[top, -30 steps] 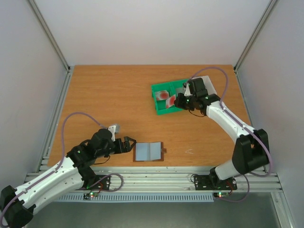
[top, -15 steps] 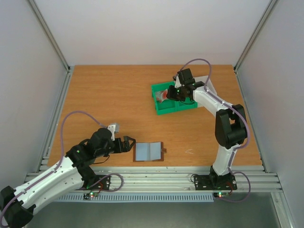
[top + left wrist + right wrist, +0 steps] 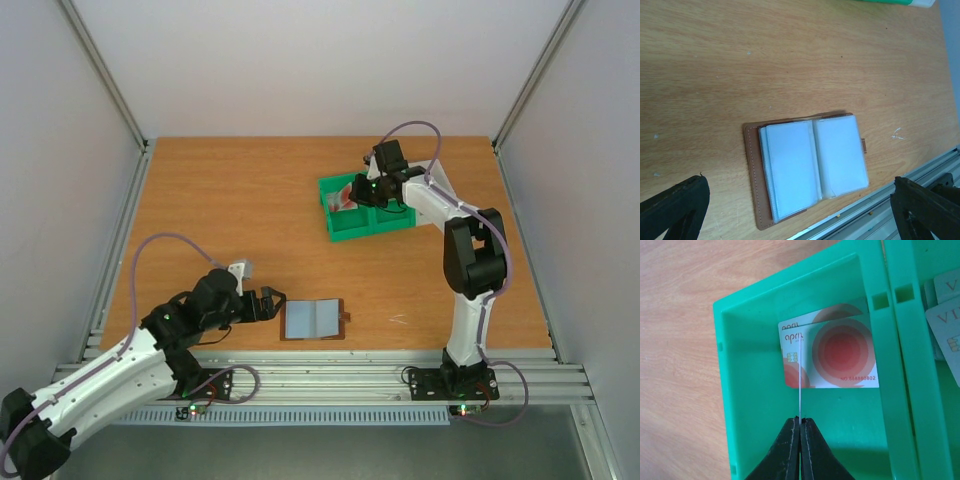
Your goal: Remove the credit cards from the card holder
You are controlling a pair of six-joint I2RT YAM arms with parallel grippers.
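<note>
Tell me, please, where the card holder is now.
In the top view the card holder lies open on the table near its front edge, just right of the left pincer, far from the green tray.

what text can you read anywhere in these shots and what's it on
"april": red-circle card, top left, in green tray
"NO.888880802": same card, bottom right; digits small, unsure
"VI": grey card, next compartment, cut off by frame
Held card: edge-on, nothing readable
Wallet: no text

The left arm (image 3: 110, 375) and right arm (image 3: 470, 325) are white with black joints and thin purple cables (image 3: 150, 243). The left gripper (image 3: 272, 303) and right gripper (image 3: 800, 421) are black.
</note>
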